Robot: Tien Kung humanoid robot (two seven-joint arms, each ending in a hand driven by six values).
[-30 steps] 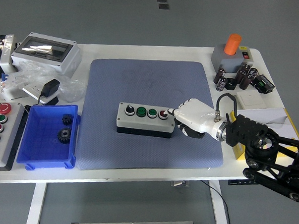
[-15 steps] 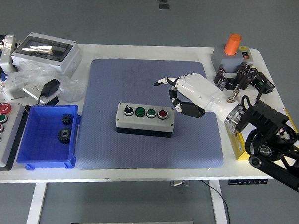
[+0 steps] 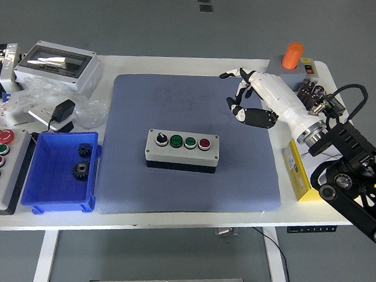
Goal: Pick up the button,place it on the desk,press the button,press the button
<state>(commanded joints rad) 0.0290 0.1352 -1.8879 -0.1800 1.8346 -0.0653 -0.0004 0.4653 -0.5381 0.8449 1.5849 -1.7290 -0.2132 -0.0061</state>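
The button box (image 3: 182,151) is a grey box with a black base, lying flat on the blue mat (image 3: 195,116) near its middle. On top it has a black knob, two green buttons and a red button (image 3: 204,143) at its right end. My right hand (image 3: 247,97) is white, lifted above the mat's far right corner, well away from the box. Its fingers (image 3: 229,75) are spread and hold nothing. My left arm is out of view.
A blue bin (image 3: 62,170) with two black gears stands left of the mat. A second button panel (image 3: 1,164) lies at the far left edge. A grey enclosure (image 3: 59,63) and plastic bags are at the back left. An orange-topped grey box (image 3: 291,67) and black capacitors (image 3: 308,96) are back right.
My right hand has lifted off the red button and drawn back up and to the right, from the box's right end to above the mat's far right corner. The box has stayed put.
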